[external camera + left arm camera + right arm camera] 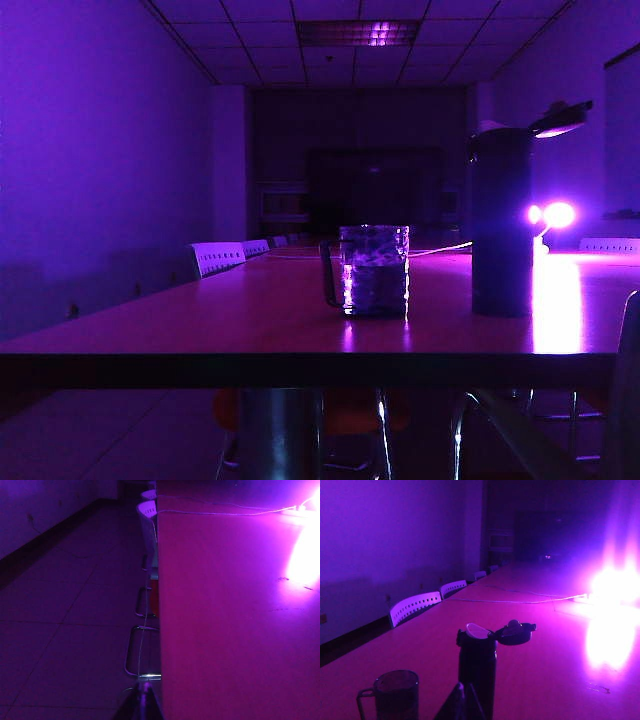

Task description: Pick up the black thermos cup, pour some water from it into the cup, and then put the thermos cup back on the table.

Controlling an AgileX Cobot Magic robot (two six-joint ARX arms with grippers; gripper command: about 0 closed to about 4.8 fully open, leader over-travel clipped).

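The scene before you is a dim room under purple light. In the exterior view, the table (pixel 200 320) fills the lower half of the frame, its dark front edge running across the bottom. The cup (pixel 374 271), a clear faceted mug with its loop handle facing left, stands upright near the centre of the frame. The black thermos cup (pixel 502 222) stands upright to the right of the cup, apart from it and about twice as tall, its flip lid (pixel 560 118) open and jutting toward the upper right. A bright lamp glare (pixel 556 214) shines just beside the thermos on the right, and a thin cable (pixel 440 249) lies on the table behind the two vessels. White chairs (pixel 217 257) line the table's left edge.

In the right wrist view, you see the right gripper (pixel 461 705) as a dark tip at the bottom centre, its fingers pressed together and holding nothing. The thermos stands directly beyond it, and the cup sits at lower left.

In the left wrist view, the left gripper (pixel 142 702) shows only as a dark tip at the bottom edge, over the table's edge beside the floor (pixel 65 605); you cannot tell from it whether the fingers are spread or together.
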